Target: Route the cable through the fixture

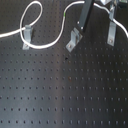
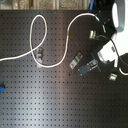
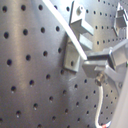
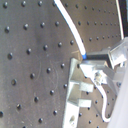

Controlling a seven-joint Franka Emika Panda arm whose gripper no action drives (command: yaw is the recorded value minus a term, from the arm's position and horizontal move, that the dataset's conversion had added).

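Black table [image 1: 55,95] with rows of small holes, bare at the near edge in the first exterior view. Farther in, three small metal brackets standing in a row: one at 9 o'clock [image 1: 27,36], one in the middle [image 1: 73,40], one at 3 o'clock [image 1: 113,31]. Long white cable [image 1: 50,44] curving in a big loop around the 9 o'clock bracket, dipping low between the brackets, then climbing toward 12 o'clock just beside the middle bracket.

Seen from above in the second exterior view: same cable [image 2: 56,64] running in from 9 o'clock, looping up at 11 o'clock, swinging down, then rising in an arch toward 1 o'clock. Small blue thing [image 2: 1,90] at the 8 o'clock edge, too blurry to name.

Pincer [image 2: 89,66] low beside the bracket [image 2: 76,62] at about 3 o'clock. In the first wrist view, cable [image 3: 65,27] passing right by a bracket [image 3: 75,37] and reaching the fingertips [image 3: 97,59]. Maybe pinched on the cable, but too blurry here; cannot tell how far open.
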